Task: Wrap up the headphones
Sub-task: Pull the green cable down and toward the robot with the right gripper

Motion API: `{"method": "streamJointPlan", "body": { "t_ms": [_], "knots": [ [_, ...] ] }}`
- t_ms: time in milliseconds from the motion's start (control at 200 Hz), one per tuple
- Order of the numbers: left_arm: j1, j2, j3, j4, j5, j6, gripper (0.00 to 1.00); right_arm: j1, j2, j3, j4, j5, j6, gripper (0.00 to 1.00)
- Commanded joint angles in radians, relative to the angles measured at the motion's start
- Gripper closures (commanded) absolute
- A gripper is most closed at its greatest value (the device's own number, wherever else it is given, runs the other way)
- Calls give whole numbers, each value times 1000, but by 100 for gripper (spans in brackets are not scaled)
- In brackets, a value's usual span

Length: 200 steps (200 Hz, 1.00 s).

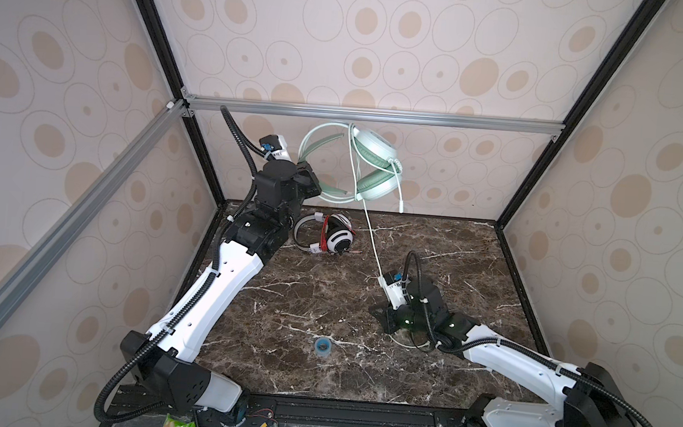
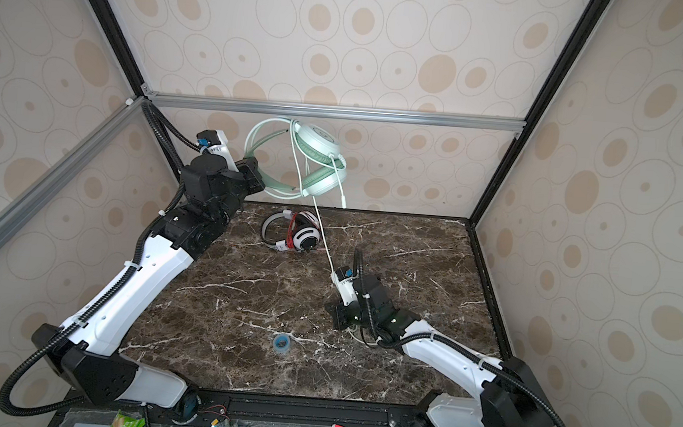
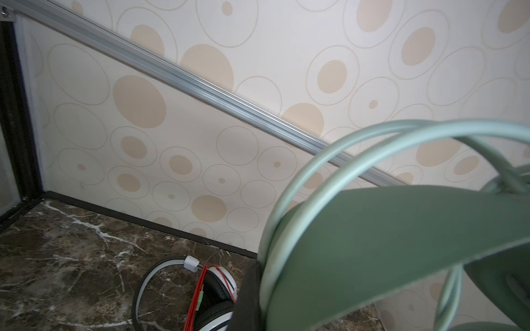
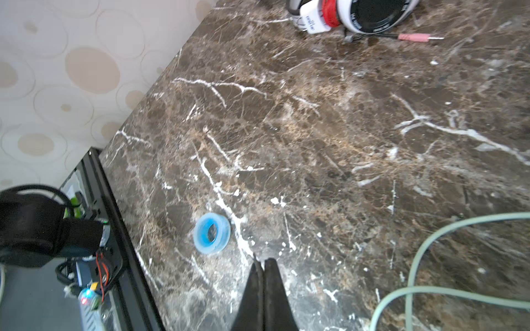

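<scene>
The left gripper [image 1: 312, 181] is clamped on the headband of the mint headphones [image 1: 377, 163], holding them above the table [image 1: 325, 296] at the far side. Their cord [image 1: 371, 233] slants down to the right gripper [image 4: 262, 266], which sits low on the right with its jaws together. The white headphones [image 1: 336, 235] lie near the far side, just left of centre.

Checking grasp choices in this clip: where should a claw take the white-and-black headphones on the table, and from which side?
Grip the white-and-black headphones by the headband, from above: it looks like a thin arc lying on the table, standing clear of the bulky ear cups, where the red cord is wound.
</scene>
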Motion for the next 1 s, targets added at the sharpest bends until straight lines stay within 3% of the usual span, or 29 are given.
{"method": "streamJointPlan", "body": {
  "t_ms": [0, 315, 465, 650, 760, 995],
  "knots": [
    [12, 9, 65, 70, -117, 9, 100, 65, -42, 50, -185, 71, -88, 100],
    [25, 80, 76, 14, -149, -45, 100, 242, 0, 223, -375, 190, -189, 100],
    [26, 77, 13, 64, -156, -31, 100, 326, 65, 337, -458, 249, -263, 100],
    [38, 62, -22, 111, -76, -75, 100, 344, 105, 364, -449, 237, -265, 100],
    [63, 48, -44, 145, 32, -183, 100, 344, 118, 332, -418, 248, -247, 100],
    [68, 41, -33, 106, 75, -256, 100, 343, 136, 287, -368, 285, -206, 100]
  ]
}}
